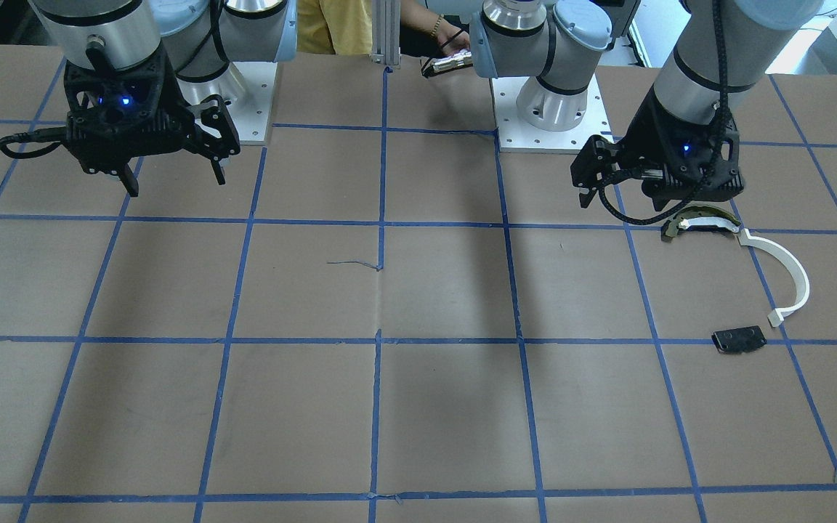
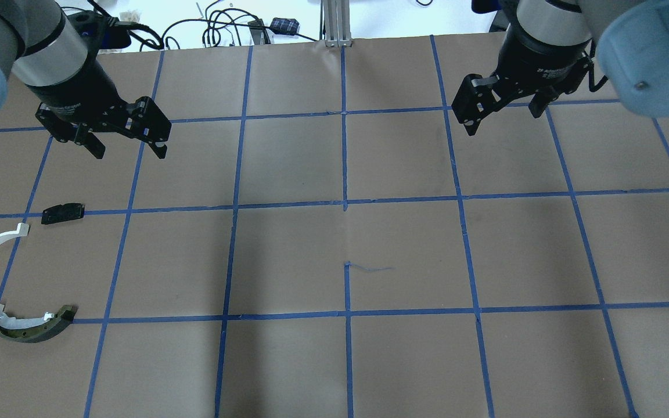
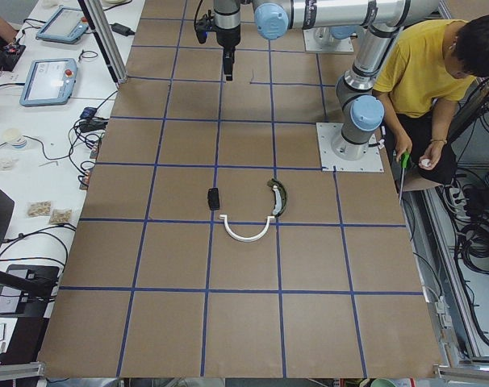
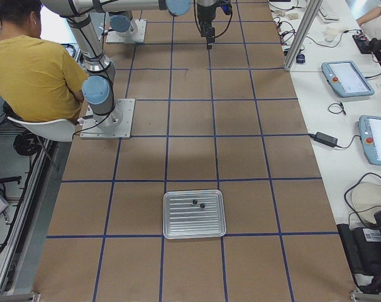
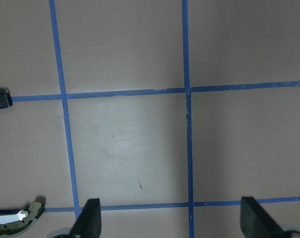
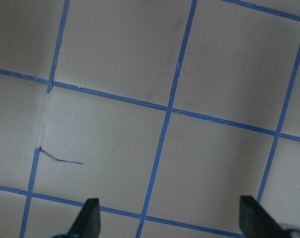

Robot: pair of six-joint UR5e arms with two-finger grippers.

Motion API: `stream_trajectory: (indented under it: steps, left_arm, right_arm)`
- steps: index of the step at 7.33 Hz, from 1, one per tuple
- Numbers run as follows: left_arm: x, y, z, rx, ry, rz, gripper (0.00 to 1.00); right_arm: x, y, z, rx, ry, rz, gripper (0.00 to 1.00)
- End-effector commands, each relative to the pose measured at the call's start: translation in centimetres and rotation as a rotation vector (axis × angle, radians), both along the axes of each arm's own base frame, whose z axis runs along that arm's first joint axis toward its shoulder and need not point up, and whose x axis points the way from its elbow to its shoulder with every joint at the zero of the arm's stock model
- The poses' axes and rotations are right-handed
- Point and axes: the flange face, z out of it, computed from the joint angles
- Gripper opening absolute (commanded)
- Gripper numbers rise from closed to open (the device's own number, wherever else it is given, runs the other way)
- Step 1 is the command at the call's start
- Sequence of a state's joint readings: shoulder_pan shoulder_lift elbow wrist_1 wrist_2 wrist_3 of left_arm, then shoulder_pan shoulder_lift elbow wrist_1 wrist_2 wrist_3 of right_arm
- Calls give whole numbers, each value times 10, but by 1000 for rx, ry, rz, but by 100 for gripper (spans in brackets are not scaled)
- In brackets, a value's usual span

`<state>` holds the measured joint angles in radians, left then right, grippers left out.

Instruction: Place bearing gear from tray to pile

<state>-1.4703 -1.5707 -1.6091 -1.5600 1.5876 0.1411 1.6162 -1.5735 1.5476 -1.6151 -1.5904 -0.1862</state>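
Left gripper (image 2: 131,150) and right gripper (image 2: 504,119) are hovering open, empty; the bearing gears (image 4: 198,204) are sitting untaken in the tray (image 4: 171,233) near the desk's right edge

Ribbed metal tray (image 4: 184,223) sits flat on the table with two tiny dark round bits (image 4: 194,201) near one edge, too small to say which is the bearing gear. The pile (image 3: 248,237) is three loose parts: a white curved strip (image 1: 804,288), a dark arc piece (image 2: 32,330) with a yellowish edge touching one end of it, and a flat black plate (image 2: 63,213) near the other end.
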Motion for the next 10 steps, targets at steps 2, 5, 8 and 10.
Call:
stream_trajectory:
  steps: [2,5,8,10]
  left_arm:
    - [-1,0,1,-2,1,-1,100]
    - [0,-1,2,-4,-1,1,100]
    - [0,-1,3,-6,-1,1,100]
    - [0,-1,3,-6,-1,1,100]
  right_arm:
    - [-42,-8,5,32,-9,-82,100]
    - [-160,-18,13,18,7,-87,100]
    - [-398,-14,-64,68,-8,-124,100]
    - [-522,1,-148,68,-88,-173,100]
